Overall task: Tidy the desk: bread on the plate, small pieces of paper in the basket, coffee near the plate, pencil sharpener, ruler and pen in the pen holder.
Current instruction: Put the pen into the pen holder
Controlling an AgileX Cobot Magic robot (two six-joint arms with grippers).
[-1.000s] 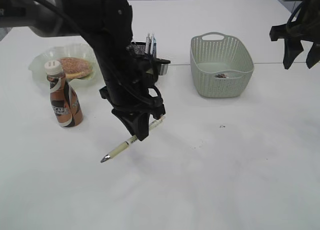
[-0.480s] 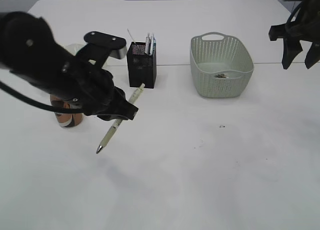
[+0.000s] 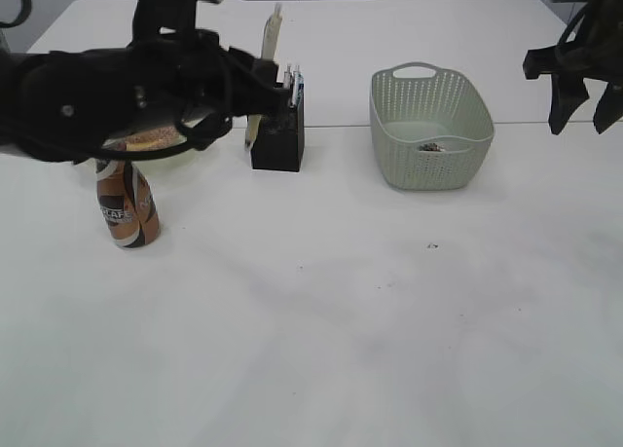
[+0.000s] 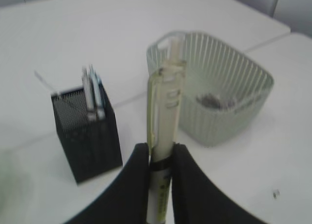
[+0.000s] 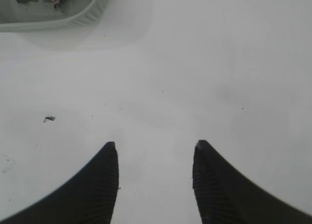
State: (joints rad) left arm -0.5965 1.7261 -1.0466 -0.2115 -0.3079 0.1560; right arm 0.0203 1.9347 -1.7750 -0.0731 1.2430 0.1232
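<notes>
The left wrist view shows what the exterior view blurs: the left gripper (image 4: 159,160) is clenched on a pale yellow-green pen (image 4: 165,131), its two black fingers (image 4: 136,177) pinching the barrel low down while the clip end stands up beyond them. Past the gripper and to its left stands the black mesh pen holder (image 4: 87,131) with two pens already upright in it; past it and to the right sits the green basket (image 4: 222,99), with small pieces of paper (image 4: 214,101) lying on its floor.

The exterior view alone shows the plate (image 3: 185,155), mostly hidden behind the left arm, and the coffee (image 3: 127,205) bottle standing upright on the surface (image 3: 389,350) just in front of that plate. There the left gripper (image 3: 261,89) holds the pen (image 3: 265,67) steeply tilted, directly beside and above the pen holder (image 3: 278,135). The basket (image 3: 430,126) lies well off to the gripper's right. The bread can partly be made out behind the arm.

The right wrist view shows the right gripper (image 5: 155,153) released, fingers apart over bare surface, holding nothing. A tiny dark speck (image 5: 48,119) lies ahead and to its left, and a corner of the basket (image 5: 63,19) further ahead. In the exterior view the right gripper (image 3: 582,111) hangs raised at the far right edge.

The surface is white and matte, with a thin seam across it; pale wall panels stand behind it.
</notes>
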